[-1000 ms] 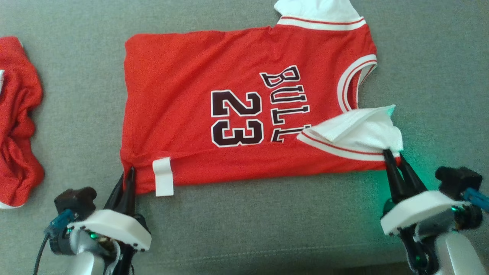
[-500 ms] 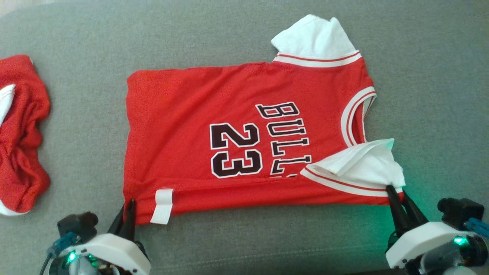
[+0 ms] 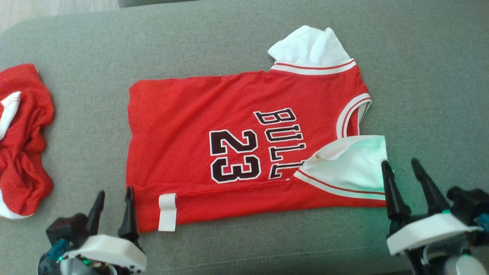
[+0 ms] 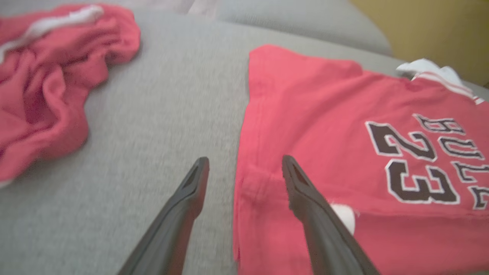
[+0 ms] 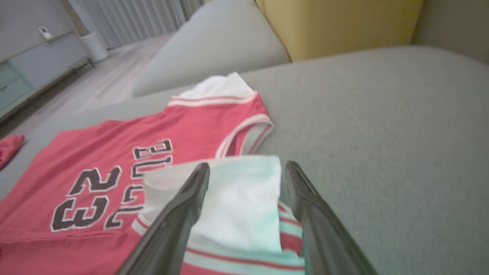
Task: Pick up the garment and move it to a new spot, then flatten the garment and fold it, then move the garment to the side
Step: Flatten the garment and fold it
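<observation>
Yellow surface (image 5: 344,26) beyond red jersey (image 5: 191,122)

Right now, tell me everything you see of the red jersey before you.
The red jersey is knit fabric, flat on the grey cushion, its near edge folded over. Black, white-edged "23" and "BULL" face up; white-and-red trim rims neck and sleeve seams. A white sleeve lies flipped onto the front; a white tag sits at the near hem. The open left gripper and right gripper straddle its near corners; contact unclear.
</observation>
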Motion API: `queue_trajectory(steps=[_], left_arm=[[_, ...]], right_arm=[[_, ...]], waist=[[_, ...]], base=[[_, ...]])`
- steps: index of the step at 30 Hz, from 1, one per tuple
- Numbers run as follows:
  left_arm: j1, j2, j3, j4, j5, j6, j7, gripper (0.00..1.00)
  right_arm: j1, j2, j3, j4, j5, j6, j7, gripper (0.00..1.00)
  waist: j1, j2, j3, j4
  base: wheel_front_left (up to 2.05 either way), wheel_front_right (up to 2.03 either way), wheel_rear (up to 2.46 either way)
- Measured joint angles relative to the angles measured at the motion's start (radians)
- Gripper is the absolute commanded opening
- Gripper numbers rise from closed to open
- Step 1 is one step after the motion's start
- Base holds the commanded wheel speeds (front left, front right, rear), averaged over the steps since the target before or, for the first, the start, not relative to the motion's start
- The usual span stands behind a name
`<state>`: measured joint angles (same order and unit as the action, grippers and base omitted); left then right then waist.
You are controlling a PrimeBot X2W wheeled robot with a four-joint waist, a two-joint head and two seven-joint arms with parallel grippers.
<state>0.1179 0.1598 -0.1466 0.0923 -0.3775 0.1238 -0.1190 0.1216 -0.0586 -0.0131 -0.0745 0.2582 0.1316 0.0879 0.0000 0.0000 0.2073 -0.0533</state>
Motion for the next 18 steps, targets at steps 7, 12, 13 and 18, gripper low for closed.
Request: queue_trajectory(steps=[7, 12, 13, 18], left_arm=[[-0.008, 0.016, -0.004, -0.137, 0.055, 0.027, -0.025, 1.0], [-0.022, 0.027, -0.008, -0.172, 0.071, 0.035, -0.023, 1.0], [-0.024, 0.027, -0.01, -0.18, 0.071, 0.035, -0.022, 1.0], [-0.023, 0.028, -0.014, -0.19, 0.077, 0.044, -0.014, 1.0]], right_arm=[[-0.114, -0.054, 0.046, -0.082, -0.013, 0.0, -0.013, 1.0], [-0.126, -0.059, 0.055, -0.096, -0.013, 0.0, -0.011, 1.0], [-0.126, -0.059, 0.055, -0.096, -0.013, 0.0, -0.009, 1.0], [-0.126, -0.059, 0.06, -0.099, -0.013, 0.0, -0.009, 1.0]], waist=[[0.0, 0.0, -0.018, -0.01], [0.0, 0.0, -0.021, -0.008], [0.0, 0.0, -0.021, -0.008], [0.0, 0.0, -0.017, -0.01]], base=[[0.0, 0.0, 0.0], [0.0, 0.0, 0.0], [0.0, 0.0, 0.0], [0.0, 0.0, 0.0]])
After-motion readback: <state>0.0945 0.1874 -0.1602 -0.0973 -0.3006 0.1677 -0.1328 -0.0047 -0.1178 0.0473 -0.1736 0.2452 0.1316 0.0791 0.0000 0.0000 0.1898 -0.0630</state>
